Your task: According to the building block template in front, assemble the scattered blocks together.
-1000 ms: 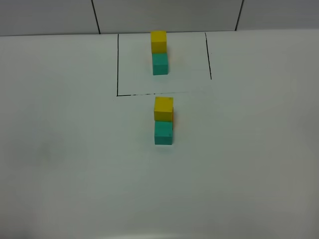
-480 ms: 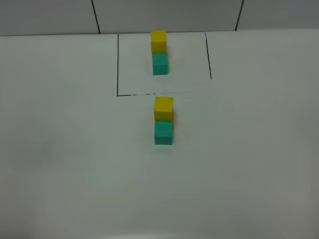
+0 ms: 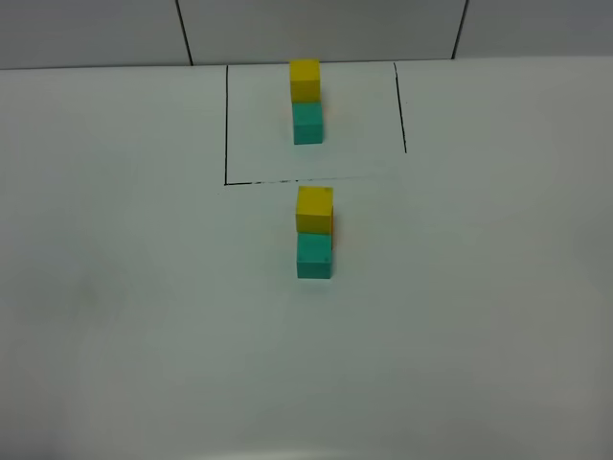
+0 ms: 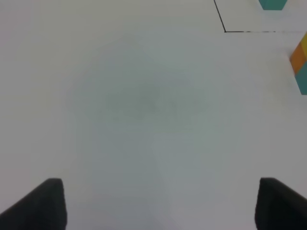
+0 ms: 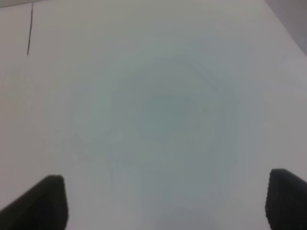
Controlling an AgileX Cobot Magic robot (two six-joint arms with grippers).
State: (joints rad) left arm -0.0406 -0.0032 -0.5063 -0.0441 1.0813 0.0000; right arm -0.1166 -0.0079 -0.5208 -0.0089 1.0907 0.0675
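Standing inside a black-lined rectangle (image 3: 226, 125) at the far side of the white table (image 3: 124, 316), the building block template (image 3: 306, 102) is a yellow cube joined to a teal one, the yellow farther from the camera in the exterior high view. Just outside the near line of that rectangle sit the scattered blocks (image 3: 314, 234), now gathered into one cluster: a yellow cube (image 3: 313, 209) touches a teal cube (image 3: 313, 256) in the same far-to-near order as the template, and a thin sliver of an orange cube (image 3: 332, 226) shows along the right side of the pair, mostly hidden behind them. The cluster lies roughly in line with the template and apart from it, with the drawn line between them. Neither arm appears in the exterior high view. The left gripper (image 4: 156, 203) shows only its two dark fingertips (image 4: 41, 203), spread wide with bare table between them and nothing held; at the edge of its wrist view the orange and teal faces of the cluster and a corner of the drawn rectangle are visible, well away from the jaws. The right gripper (image 5: 163, 203) likewise has its dark fingertips (image 5: 41, 201) spread wide over bare table, holding nothing, with one short black line in sight.
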